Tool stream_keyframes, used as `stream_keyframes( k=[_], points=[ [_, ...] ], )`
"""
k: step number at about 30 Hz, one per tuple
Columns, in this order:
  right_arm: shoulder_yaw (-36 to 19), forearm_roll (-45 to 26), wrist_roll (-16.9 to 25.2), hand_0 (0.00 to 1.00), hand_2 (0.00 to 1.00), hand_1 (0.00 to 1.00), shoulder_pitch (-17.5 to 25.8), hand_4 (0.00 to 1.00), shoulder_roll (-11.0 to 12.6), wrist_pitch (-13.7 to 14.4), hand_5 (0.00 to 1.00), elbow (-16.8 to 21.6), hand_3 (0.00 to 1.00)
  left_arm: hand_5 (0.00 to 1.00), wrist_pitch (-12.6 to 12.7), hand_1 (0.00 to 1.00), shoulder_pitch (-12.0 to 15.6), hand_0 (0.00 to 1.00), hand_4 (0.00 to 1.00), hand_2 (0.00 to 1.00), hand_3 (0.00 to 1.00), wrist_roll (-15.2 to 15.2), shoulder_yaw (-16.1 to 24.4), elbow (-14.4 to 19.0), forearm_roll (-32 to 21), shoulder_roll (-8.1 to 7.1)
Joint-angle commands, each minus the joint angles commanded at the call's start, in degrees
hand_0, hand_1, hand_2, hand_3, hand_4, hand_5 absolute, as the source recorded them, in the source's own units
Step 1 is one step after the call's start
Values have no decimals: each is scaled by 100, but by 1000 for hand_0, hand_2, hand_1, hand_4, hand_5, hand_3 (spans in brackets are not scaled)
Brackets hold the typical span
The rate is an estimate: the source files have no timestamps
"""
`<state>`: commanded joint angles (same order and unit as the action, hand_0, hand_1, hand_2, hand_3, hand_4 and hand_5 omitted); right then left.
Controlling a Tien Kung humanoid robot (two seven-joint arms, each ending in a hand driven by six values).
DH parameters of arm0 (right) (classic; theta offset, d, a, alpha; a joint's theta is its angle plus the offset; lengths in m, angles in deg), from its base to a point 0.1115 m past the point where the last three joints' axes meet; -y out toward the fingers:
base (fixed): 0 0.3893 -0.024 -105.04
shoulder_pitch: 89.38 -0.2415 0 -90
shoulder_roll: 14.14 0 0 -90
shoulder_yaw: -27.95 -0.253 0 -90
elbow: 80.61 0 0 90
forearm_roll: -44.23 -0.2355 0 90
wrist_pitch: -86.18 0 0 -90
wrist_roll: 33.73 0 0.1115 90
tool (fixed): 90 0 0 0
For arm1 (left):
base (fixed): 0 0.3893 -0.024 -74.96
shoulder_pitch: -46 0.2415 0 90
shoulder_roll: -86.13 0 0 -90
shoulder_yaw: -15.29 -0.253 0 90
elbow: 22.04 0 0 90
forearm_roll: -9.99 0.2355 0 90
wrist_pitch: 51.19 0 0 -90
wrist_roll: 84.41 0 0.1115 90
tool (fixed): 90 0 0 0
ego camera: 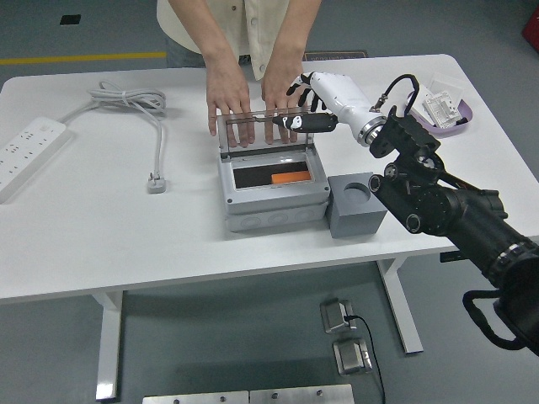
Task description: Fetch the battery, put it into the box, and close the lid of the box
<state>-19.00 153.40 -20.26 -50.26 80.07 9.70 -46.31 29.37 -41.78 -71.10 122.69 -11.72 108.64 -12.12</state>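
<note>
Orange rectangular battery is lying inside the open grey plastic box: placement looks done. Clear hinged lid is standing upright, unclosed. White right hand, fingers loosely spread and holding nothing, is reaching at the lid's top edge. A person's hands are resting behind it.

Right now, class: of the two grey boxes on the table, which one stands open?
The larger grey box, left of the small grey block. Its clear lid stands upright, showing an orange item inside; the block only has a round hole on top.
</note>
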Motion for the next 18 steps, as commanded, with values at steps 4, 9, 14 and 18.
stream_keyframes(
  k=[4, 9, 14, 18],
  points=[
    [5, -1, 3, 374, 521, 408, 4, 953, 1, -1, 714, 14, 662, 913, -2, 682, 1, 591, 809, 710, 759, 2, 6, 0, 10, -18],
    [17, 21, -23, 371, 521, 408, -32, 954, 39, -5, 719, 54, 661, 913, 2, 682, 15, 591, 808, 710, 759, 9, 2, 0, -6, -24],
    [77, 64, -106, 376, 521, 409, -59, 954, 61, -18, 727, 86, 662, 913, 9, 682, 43, 590, 808, 709, 759, 20, 1, 0, -28, -14],
    [111, 79, -184, 376, 521, 409, -95, 954, 83, -36, 727, 108, 662, 913, 11, 682, 48, 590, 808, 709, 759, 18, 9, 0, -26, -5]
  ],
)
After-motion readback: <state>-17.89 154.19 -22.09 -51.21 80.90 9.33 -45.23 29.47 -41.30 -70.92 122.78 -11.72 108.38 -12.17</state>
